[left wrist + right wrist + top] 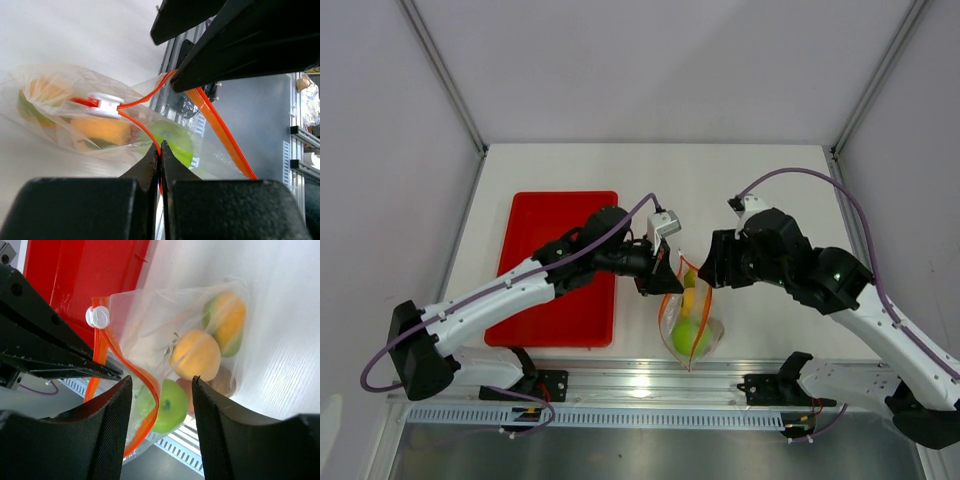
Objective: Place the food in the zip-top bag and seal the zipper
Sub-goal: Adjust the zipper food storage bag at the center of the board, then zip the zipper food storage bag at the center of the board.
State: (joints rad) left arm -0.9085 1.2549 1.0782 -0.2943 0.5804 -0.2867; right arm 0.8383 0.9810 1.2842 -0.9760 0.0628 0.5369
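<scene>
Plastic, glossy and hard, forms the red tray (pixel 545 215) on the left of the white table (pixel 770 180); it is a shallow rectangle with a raised rim. Just right of it, the left tool (pixel 160 150) has its two black wedge-shaped fingers pressed flat together, pinching one lip of the zipper (pixel 222 132), a thin orange-red strip.

The zip-top bag (pixel 150 325) is clear, crinkled film and sits between the two tools at the table's near edge. Its mouth is parted, and a white round slider (pixel 97 316) sits at one end of the strip. Inside, the food lies bunched together: a smooth green apple (pixel 167 405) nearest the mouth, a matte orange ball (pixel 195 354) behind it, a small brown fruit (pixel 225 382) beside them, and an orange-and-green fruit (pixel 227 320) deepest in.

On the right, the right tool (pixel 161 382) stands open and grips nothing, its tapered black fingers well apart. They straddle the mouth, with the other lip of the strip and the apple showing in the gap. From the left wrist, one of its fingertips appears to touch the strip.
</scene>
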